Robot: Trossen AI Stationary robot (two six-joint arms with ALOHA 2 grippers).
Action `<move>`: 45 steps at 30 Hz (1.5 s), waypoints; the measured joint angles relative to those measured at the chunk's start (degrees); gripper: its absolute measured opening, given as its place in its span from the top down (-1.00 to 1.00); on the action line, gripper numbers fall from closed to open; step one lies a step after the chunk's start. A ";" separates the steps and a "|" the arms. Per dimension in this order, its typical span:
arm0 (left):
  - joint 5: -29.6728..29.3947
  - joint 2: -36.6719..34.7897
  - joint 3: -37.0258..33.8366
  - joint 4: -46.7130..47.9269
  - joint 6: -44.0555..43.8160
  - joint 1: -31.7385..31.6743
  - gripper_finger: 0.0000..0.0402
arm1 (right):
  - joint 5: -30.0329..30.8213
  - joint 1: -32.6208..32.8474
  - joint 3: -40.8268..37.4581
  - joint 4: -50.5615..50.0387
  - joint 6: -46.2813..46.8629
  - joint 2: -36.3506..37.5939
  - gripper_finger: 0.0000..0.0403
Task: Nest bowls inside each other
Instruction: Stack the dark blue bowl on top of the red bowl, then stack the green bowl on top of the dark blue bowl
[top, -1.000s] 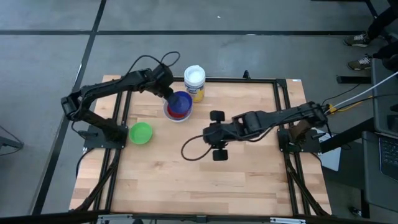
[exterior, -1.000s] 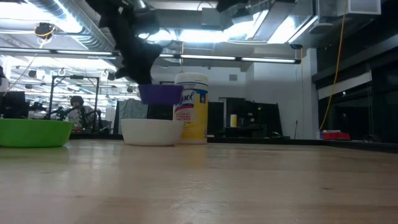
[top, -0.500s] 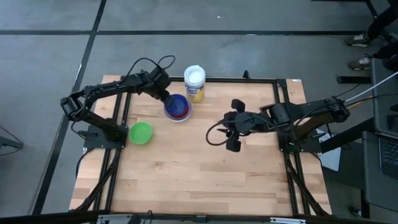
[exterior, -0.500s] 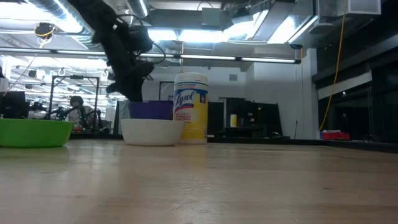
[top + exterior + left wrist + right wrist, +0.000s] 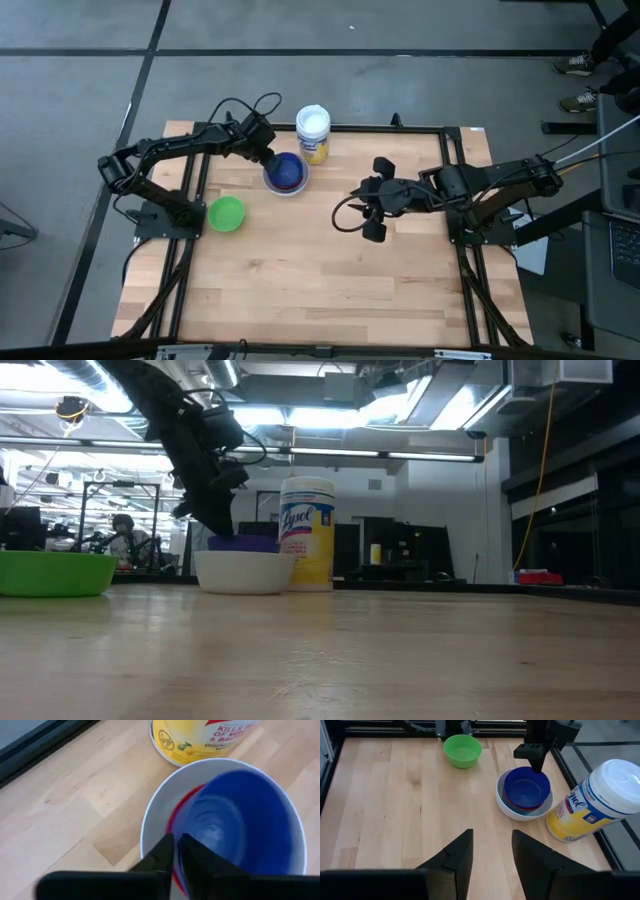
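A white bowl [image 5: 269, 184] stands far left on the table beside the tub. A red bowl [image 5: 175, 820] sits in it, and a dark blue bowl [image 5: 288, 170] sits in the red one. My left gripper [image 5: 269, 160] is shut on the blue bowl's rim, reaching in from the far left. A green bowl [image 5: 226, 213] rests on its base near the left edge. My right gripper [image 5: 372, 210] hangs open over the table's middle right, touching nothing. My left gripper pinches the blue bowl's rim [image 5: 187, 827] on its left side, with one finger inside the bowl and one outside, between the blue and white walls. The fingers slant down from the table's far left. The bowl sits down in the red bowl, its rim just above the white rim [image 5: 243, 554].
A white-lidded tub with a yellow label [image 5: 313, 133] stands right beside the white bowl, on its far right side. Bare wood stretches over the near half of the table. Black frame rails [image 5: 455, 160] run along the table's sides.
My left gripper has come down with the blue bowl, from above the white bowl into the stack; its rim now shows just over the white rim. My right gripper has drawn back toward the table's right edge, risen and rolled a little, still open.
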State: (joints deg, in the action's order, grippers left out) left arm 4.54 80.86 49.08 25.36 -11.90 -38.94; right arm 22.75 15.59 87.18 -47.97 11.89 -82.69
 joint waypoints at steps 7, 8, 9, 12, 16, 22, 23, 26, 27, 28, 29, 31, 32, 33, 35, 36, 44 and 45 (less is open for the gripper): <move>-3.13 -0.02 0.05 -0.42 2.56 0.48 0.41 | -0.49 -0.04 0.00 1.24 -0.13 0.00 0.26; -3.05 -0.32 0.07 -0.50 2.80 0.17 0.36 | -0.84 -0.16 0.00 1.68 -0.13 0.00 0.25; -2.37 -1.03 0.04 -0.93 3.53 -0.24 0.32 | -1.31 -0.30 0.00 2.22 -0.12 0.00 0.24; 0.76 -5.29 0.28 -3.92 5.79 -0.65 0.28 | -3.36 -0.96 0.00 4.91 -0.36 0.00 0.22; -0.62 -14.04 0.40 6.60 7.76 0.17 0.33 | -7.58 -2.87 0.00 10.57 -1.48 -0.37 0.23; -7.97 -25.46 4.84 35.87 8.24 10.93 0.58 | -13.90 -5.03 0.00 17.15 -4.12 -2.81 0.28; -9.37 -26.68 5.54 39.29 6.61 13.16 0.62 | -15.08 -5.39 0.00 18.16 -4.76 -3.46 0.29; -10.42 -28.17 6.96 48.23 0.95 18.21 0.72 | -17.99 -6.48 -0.02 19.01 -5.26 -4.68 0.30; -10.27 -28.23 6.96 51.80 -0.25 19.20 0.74 | -18.71 -6.82 -0.02 19.57 -5.31 -5.04 0.31; -9.94 -27.95 6.79 54.57 -1.39 20.16 0.74 | -19.20 -7.09 -0.02 20.08 -5.41 -5.19 0.31; -9.41 -27.50 6.55 55.90 -2.56 20.97 0.74 | -19.48 -7.31 -0.02 20.35 -5.54 -5.25 0.31; -7.70 -26.67 6.11 56.86 -4.82 22.27 0.70 | -19.57 -7.43 -0.02 22.51 -5.96 -5.25 0.30; -7.41 -26.15 5.91 57.44 -5.37 22.71 0.67 | -19.48 -7.41 -0.02 23.74 -5.96 -5.24 0.30; -7.42 -25.45 5.76 57.81 -5.79 22.88 0.65 | -19.35 -7.41 -0.02 24.46 -5.96 -5.23 0.29; -8.34 -23.76 5.16 57.62 -6.26 23.13 0.60 | -19.37 -7.34 -0.02 25.06 -5.73 -5.23 0.28; -8.99 -22.79 4.58 57.56 -6.30 23.09 0.58 | -19.37 -7.36 -0.02 25.07 -5.25 -5.23 0.27; -5.73 -17.60 -5.99 47.18 -5.65 17.96 0.55 | -18.95 -4.57 -0.02 23.22 -2.46 -5.09 0.28; -4.70 -17.59 -7.48 45.41 -6.06 16.89 0.56 | -18.59 -4.04 -0.02 22.42 -2.16 -4.97 0.29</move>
State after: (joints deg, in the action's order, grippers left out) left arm -0.16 63.26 41.60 70.77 -17.96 -22.05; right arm 4.16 11.56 87.15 -25.55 9.74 -87.66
